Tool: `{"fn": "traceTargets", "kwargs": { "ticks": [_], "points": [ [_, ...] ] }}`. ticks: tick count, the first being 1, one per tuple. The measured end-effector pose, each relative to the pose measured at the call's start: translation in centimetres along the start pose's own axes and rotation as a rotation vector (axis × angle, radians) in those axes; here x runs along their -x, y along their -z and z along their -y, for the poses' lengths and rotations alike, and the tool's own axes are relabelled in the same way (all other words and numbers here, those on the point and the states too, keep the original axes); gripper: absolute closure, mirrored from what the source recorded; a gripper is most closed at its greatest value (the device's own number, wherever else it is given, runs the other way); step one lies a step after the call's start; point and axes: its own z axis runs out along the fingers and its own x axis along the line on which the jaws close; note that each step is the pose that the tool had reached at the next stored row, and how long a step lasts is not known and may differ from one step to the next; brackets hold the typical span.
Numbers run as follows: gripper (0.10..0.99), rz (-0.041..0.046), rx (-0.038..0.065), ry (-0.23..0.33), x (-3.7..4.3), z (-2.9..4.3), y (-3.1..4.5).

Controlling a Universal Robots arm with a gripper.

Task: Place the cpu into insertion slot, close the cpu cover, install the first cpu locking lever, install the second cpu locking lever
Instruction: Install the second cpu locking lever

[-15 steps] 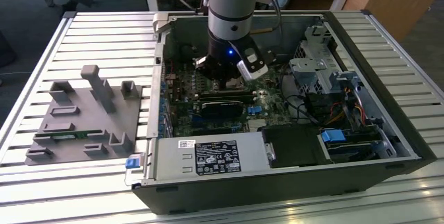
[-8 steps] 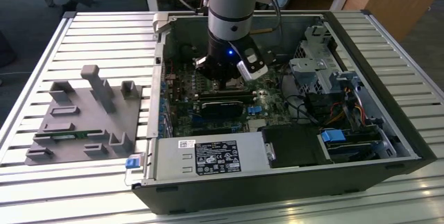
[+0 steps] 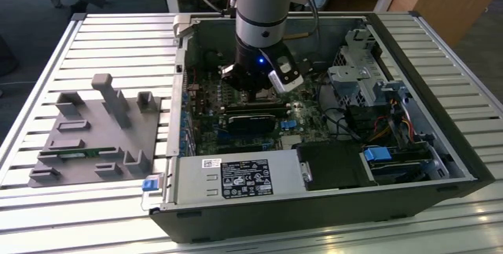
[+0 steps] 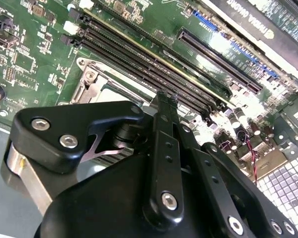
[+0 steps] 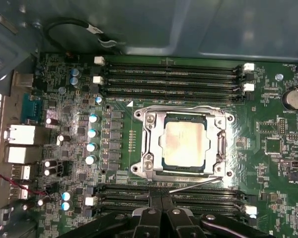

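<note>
Gripper (image 5: 161, 206) clenched empty beside the cpu cover (image 5: 150, 141), lying flat over the cpu (image 5: 185, 143).

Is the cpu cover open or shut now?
Shut: the cpu cover lies flat around the cpu, framing it in the first wrist view.

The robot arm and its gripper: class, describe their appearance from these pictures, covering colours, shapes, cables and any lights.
In the exterior view the arm is a thick grey cylinder with a pale blue band at the top, black cables trailing behind it and a small blue light near its dark wrist. The gripper in the second wrist view is matte black, built from rounded linkage plates joined by silver screws.
</note>
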Motion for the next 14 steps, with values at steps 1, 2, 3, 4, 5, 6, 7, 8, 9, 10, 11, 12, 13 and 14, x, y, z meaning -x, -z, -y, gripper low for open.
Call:
{"fn": "traceTargets", "kwargs": {
  "ticks": [1,2,3,4,5,6,7,8,9,10,11,12,13,14],
  "points": [
    [0.980,0.0001,0.005,0.000,0.00,0.08,-0.01],
    [0.980,0.0002,0.008,0.000,-0.01,0.16,-0.01],
    [0.980,0.0003,0.011,0.000,-0.01,0.24,-0.03],
    [0.980,0.0004,0.015,0.000,-0.03,0.32,-0.06],
    [0.980,0.0005,0.017,0.000,-0.06,0.36,-0.09],
    [0.980,0.0006,0.020,0.000,-0.09,0.39,-0.13],
    [0.980,0.0006,0.022,0.000,-0.13,0.41,-0.18],
    [0.980,0.0007,0.024,0.000,-0.15,0.44,-0.26],
    [0.980,0.0008,0.026,0.000,-0.15,0.47,-0.38],
    [0.980,0.0008,0.028,0.000,-0.20,0.55,-0.84],
    [0.980,0.0007,0.028,0.000,-0.24,0.57,-1.01],
    [0.980,0.0008,0.029,0.000,-0.29,0.59,-1.21],
    [0.980,0.0008,0.029,0.000,-0.33,0.62,-1.45],
    [0.980,0.0007,0.030,0.000,-0.35,0.64,-1.64]
  ]
}}
